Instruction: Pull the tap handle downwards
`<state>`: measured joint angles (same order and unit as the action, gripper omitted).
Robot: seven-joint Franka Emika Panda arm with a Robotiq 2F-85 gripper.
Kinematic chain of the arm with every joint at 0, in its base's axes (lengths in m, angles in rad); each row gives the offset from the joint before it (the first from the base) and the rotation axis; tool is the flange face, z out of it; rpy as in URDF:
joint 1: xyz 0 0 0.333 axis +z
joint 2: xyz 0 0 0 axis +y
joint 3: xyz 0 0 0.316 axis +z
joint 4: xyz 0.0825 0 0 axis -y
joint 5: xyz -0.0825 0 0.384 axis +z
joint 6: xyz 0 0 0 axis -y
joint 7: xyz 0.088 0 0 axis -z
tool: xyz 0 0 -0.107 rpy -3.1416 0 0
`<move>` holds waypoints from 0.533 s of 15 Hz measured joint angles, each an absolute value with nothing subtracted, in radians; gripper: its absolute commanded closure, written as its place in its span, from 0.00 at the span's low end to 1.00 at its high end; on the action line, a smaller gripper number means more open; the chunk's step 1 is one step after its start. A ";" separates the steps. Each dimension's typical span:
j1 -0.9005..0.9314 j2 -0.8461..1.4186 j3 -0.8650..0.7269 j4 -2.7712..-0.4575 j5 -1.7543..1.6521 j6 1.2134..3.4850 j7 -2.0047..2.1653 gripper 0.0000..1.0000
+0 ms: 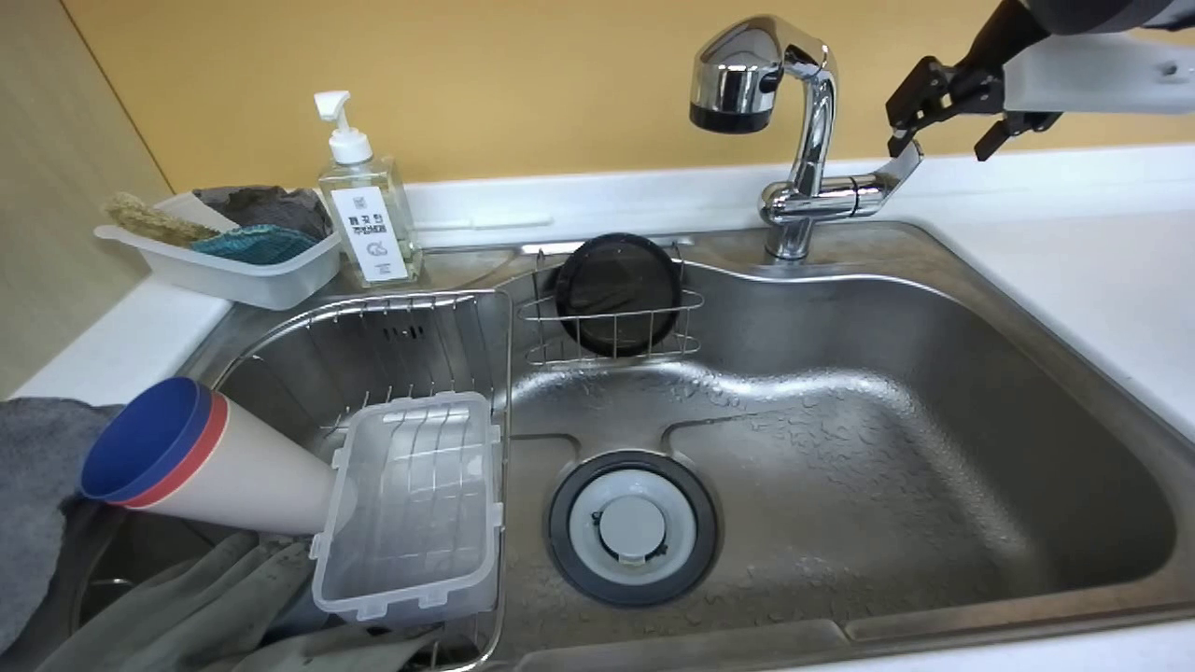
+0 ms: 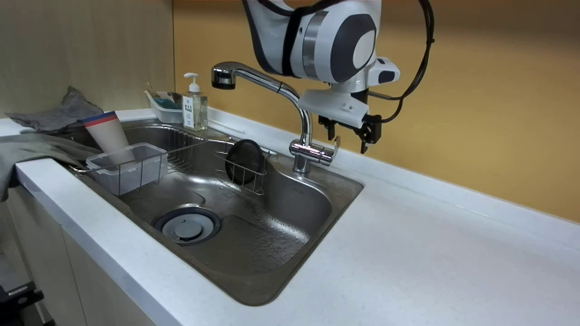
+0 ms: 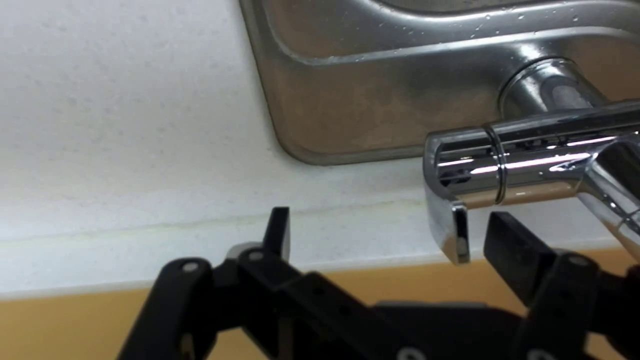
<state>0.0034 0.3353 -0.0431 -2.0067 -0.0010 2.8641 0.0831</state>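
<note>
Big smooth white countertop (image 2: 430, 244) here, faintly speckled up close, with a stainless steel sink (image 2: 253, 292) set into it, dotted with water drops. Behind it all there's a plain mustard-yellow wall (image 2: 498, 113), plus pale wood-look panelling (image 2: 86, 54) at the far end. A shiny chrome faucet (image 1: 818, 112) with a bulbous spray head (image 1: 738, 79) stands at the sink's back edge, and the short flat chrome tap handle (image 3: 442, 220) angles up from the end of its sideways barrel (image 1: 840, 198).

My black two-finger gripper (image 3: 389, 220) has its fingers spread well apart, and in the wrist view the handle shows in the gap, way closer to one finger. In an exterior view that fingertip (image 1: 900, 140) overlaps the handle's top, though the wrist view shows a sliver between them, so they look just beside each other.

Cropped or murky stuff: my white-and-grey arm (image 2: 317, 40) runs off the top in an exterior view, and the wrist view slices off the faucet on the right. A crumpled grey cloth (image 1: 37, 485) and grey rubbery gloves (image 1: 187, 607) run out of frame in an exterior view. A round black dish-like piece (image 1: 616, 289) at the back of the sink is too dark to make out properly, and no clue what the dark thing (image 2: 20, 296) in a bottom corner is.
</note>
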 measured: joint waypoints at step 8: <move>0.005 0.347 -0.077 -2.007 -0.002 2.866 0.085 0.00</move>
<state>0.0052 0.3469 -0.0765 -2.0067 -0.0025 2.8662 0.0848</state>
